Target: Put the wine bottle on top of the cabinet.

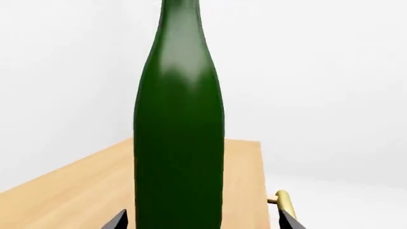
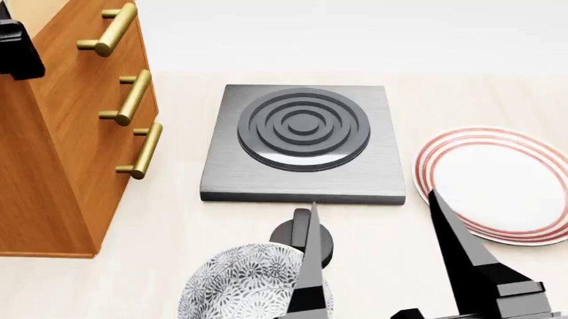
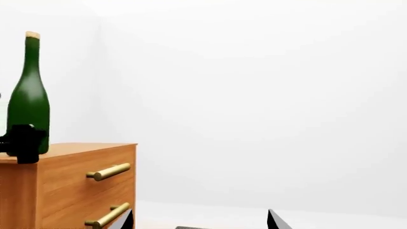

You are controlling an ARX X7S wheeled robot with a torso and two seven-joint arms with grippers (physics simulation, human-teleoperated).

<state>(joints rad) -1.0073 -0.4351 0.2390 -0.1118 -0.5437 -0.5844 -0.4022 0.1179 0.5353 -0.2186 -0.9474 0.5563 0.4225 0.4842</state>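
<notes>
The dark green wine bottle [image 1: 179,119] stands upright on the cabinet's light wood top [image 1: 76,191]. In the right wrist view the wine bottle [image 3: 28,95] shows whole, with its tan cork, near the top's edge. My left gripper [image 1: 203,223] is open, its jaws on either side of the bottle's base with a gap on each side; it also shows in the head view [image 2: 14,46]. The orange-brown cabinet [image 2: 62,133] with brass handles stands at the left. My right gripper [image 2: 386,259] is open and empty, low over the table's front.
A grey hob plate [image 2: 302,143] with raised rings lies in the middle of the table. A red-rimmed white plate [image 2: 497,183] is at the right. A patterned bowl [image 2: 239,286] and a small black round object [image 2: 288,234] sit at the front, under my right gripper.
</notes>
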